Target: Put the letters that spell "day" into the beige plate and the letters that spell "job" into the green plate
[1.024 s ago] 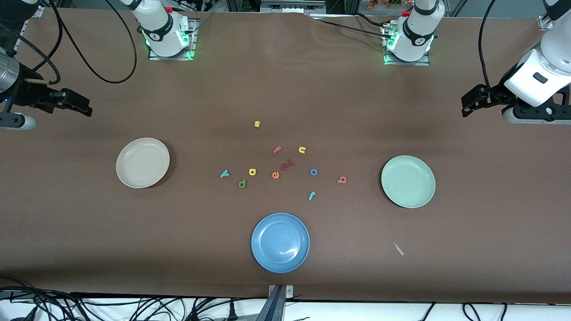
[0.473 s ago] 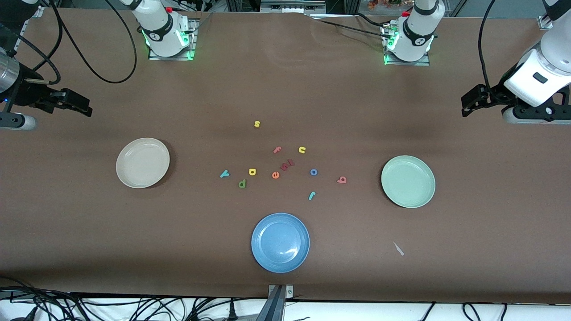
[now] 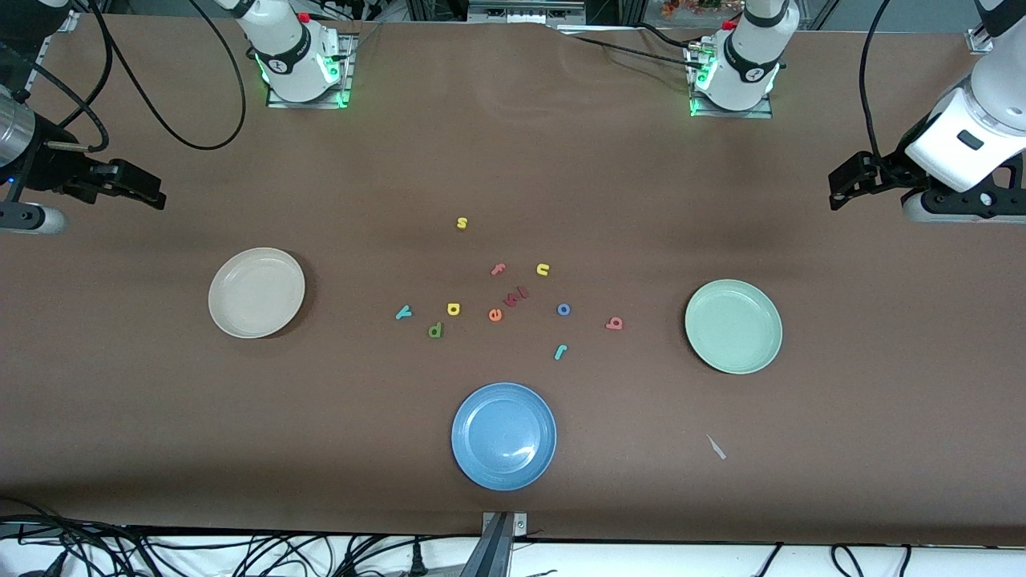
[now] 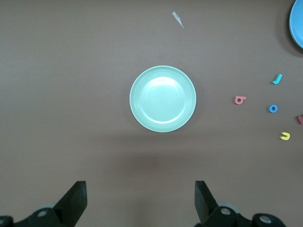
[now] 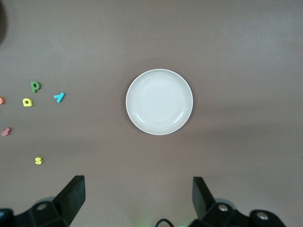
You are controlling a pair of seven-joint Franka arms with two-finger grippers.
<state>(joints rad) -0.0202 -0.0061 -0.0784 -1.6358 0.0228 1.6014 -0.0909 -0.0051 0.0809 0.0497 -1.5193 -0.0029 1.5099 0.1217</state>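
Note:
The beige plate [image 3: 256, 292] [image 5: 159, 101] lies empty toward the right arm's end, the green plate [image 3: 733, 326] [image 4: 163, 98] empty toward the left arm's end. Between them lie the loose letters: teal y [image 3: 403, 312] [image 5: 59, 97], yellow a [image 3: 454, 308] [image 5: 27, 102], dark green d [image 3: 435, 329] [image 5: 35, 86], blue o [image 3: 563, 309] [image 4: 273, 109], pinkish-red b [image 3: 614, 324] [image 4: 240, 100], teal j [image 3: 560, 352] [image 4: 277, 79]. My right gripper [image 3: 148, 194] [image 5: 138, 201] hangs open and empty over bare table at its end. My left gripper [image 3: 839, 191] [image 4: 140, 203] hangs open and empty over its end.
A blue plate [image 3: 503, 435] lies nearest the front camera. Other letters sit among the task's: yellow s [image 3: 462, 223], pink f [image 3: 498, 269], yellow u [image 3: 543, 270], orange e [image 3: 495, 315], dark red pieces [image 3: 517, 296]. A pale scrap [image 3: 716, 447] lies near the green plate.

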